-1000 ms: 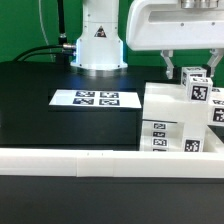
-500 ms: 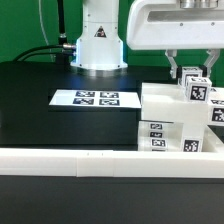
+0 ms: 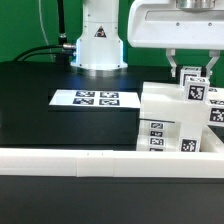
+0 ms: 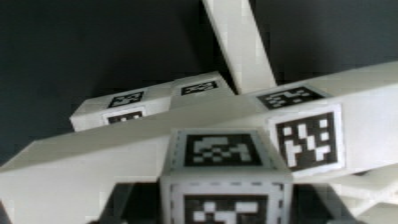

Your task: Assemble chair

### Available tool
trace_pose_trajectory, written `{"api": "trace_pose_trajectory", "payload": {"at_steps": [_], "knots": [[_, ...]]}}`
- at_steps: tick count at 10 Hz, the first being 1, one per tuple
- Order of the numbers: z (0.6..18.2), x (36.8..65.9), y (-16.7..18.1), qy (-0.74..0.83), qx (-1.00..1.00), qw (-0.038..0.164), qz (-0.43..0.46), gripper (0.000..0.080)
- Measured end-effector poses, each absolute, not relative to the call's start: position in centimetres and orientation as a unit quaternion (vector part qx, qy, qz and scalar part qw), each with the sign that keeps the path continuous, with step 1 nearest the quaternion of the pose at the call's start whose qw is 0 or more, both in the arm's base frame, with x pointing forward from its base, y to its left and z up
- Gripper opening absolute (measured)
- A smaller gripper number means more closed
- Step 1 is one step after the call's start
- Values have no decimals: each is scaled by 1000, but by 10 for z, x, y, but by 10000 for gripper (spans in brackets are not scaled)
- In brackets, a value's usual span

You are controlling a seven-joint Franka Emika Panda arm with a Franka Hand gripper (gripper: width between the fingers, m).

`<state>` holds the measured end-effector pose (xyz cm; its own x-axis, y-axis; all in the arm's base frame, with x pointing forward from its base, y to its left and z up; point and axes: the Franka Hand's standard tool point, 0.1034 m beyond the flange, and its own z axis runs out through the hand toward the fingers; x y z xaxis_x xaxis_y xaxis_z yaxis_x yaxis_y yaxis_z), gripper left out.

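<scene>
Between the earlier frames and this one, the tagged block [image 3: 195, 94] under my gripper [image 3: 190, 72] had tipped slightly and the white assembly had edged a touch toward the exterior view's left.

From the exterior view I saw the gripper's two fingers [image 3: 172, 66] straddling that block at about two o'clock in the frame, pinching it from either side. It sat on top of the chair [image 3: 165, 125], a cluster of chunky white pieces with black-and-white tags, at roughly four o'clock.

The marker board [image 3: 96, 98] lay flat at about ten o'clock from the chair, near it but apart. A long plain white rail [image 3: 100, 160] ran across the foreground at six o'clock, just in front of the chair and hiding its lowest part. The arm's white base [image 3: 97, 40] stood at twelve o'clock behind the board.

In the wrist view, tagged white blocks [image 4: 222, 150] crowded the lens, with a narrow white bar [image 4: 235, 45] rising behind them.

Everything rested on a black table [image 3: 40, 110]; a green backdrop [image 3: 25, 25] closed the room behind.
</scene>
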<state>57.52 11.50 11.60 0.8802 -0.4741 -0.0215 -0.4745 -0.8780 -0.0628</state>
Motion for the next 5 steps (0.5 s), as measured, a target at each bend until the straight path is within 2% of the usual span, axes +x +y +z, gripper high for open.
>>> {"api": "trace_pose_trajectory", "payload": {"at_steps": [1, 2, 5], "knots": [[115, 575, 116, 292, -956, 36, 3, 284], [116, 575, 116, 363, -930, 50, -2, 284], [116, 576, 118, 459, -887, 56, 7, 285]]}}
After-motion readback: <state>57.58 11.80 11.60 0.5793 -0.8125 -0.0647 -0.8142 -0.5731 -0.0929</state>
